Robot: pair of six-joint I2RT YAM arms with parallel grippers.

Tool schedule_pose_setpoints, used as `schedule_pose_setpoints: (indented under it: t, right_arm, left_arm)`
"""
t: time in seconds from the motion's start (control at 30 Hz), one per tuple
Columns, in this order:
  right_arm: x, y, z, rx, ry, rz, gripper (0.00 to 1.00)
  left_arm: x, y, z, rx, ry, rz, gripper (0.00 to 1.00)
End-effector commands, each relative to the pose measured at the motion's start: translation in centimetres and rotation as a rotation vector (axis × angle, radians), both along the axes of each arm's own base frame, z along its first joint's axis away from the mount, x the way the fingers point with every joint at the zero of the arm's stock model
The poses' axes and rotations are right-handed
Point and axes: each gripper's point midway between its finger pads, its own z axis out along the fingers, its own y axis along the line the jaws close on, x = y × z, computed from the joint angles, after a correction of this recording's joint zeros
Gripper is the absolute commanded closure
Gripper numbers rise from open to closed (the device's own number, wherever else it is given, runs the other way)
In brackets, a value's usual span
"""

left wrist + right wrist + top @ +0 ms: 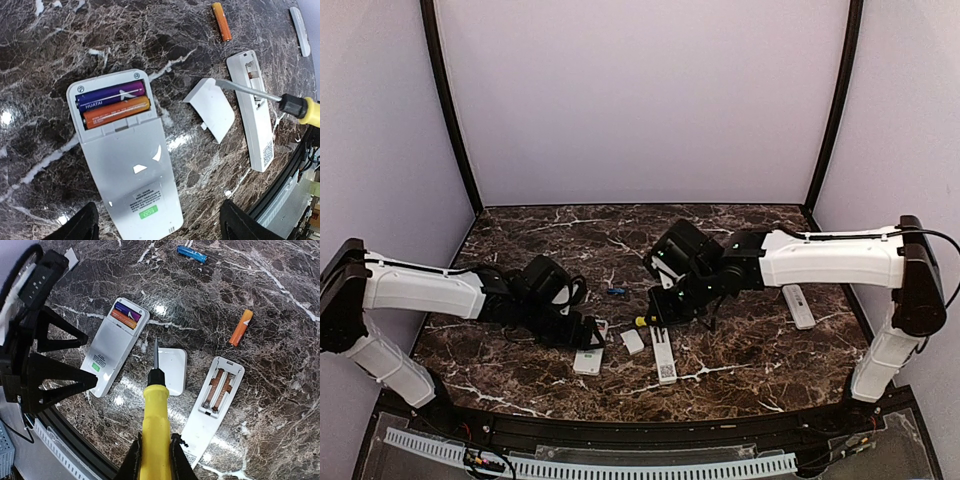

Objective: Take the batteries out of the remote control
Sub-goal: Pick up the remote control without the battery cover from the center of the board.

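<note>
A white remote (125, 165) lies back up with its compartment open, holding a purple-blue battery (110, 96) and an orange battery (117, 112). My left gripper (157, 227) is open, its fingers (82, 225) either side of that remote's lower end, not touching. My right gripper (156, 460) is shut on a yellow-handled screwdriver (156, 425), whose tip hovers over a flat white cover (172, 370). A second remote (212, 400) lies beside it with an empty compartment. A loose orange battery (241, 328) and a blue battery (191, 254) lie farther back.
A third white remote (798, 306) lies at the right under my right arm. The table's black front edge (640, 420) is close in front of the remotes. The purple walls (640, 100) enclose the back and sides.
</note>
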Motion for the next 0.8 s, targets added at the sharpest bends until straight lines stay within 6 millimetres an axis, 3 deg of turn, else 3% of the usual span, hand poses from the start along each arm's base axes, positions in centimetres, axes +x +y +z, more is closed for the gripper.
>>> schedule_pose_setpoints:
  t: [0.0,0.27,0.77]
  right_arm:
    - [1.1,-0.4,2.0,0.054,-0.052,-0.043,1.0]
    - [1.2,-0.5,2.4,0.088,-0.065,-0.045,1.0]
    - [2.2,-0.9,3.0,0.141,-0.083,-0.107,1.0]
  left_arm:
    - [-0.4,0.2,-1.6,0.076,0.027,0.065,0.17]
    - [0.4,-0.8,-2.8,0.126,0.025,0.033,0.17]
    - [-0.2,0.2,-3.6,0.355,-0.095,-0.151,0.22]
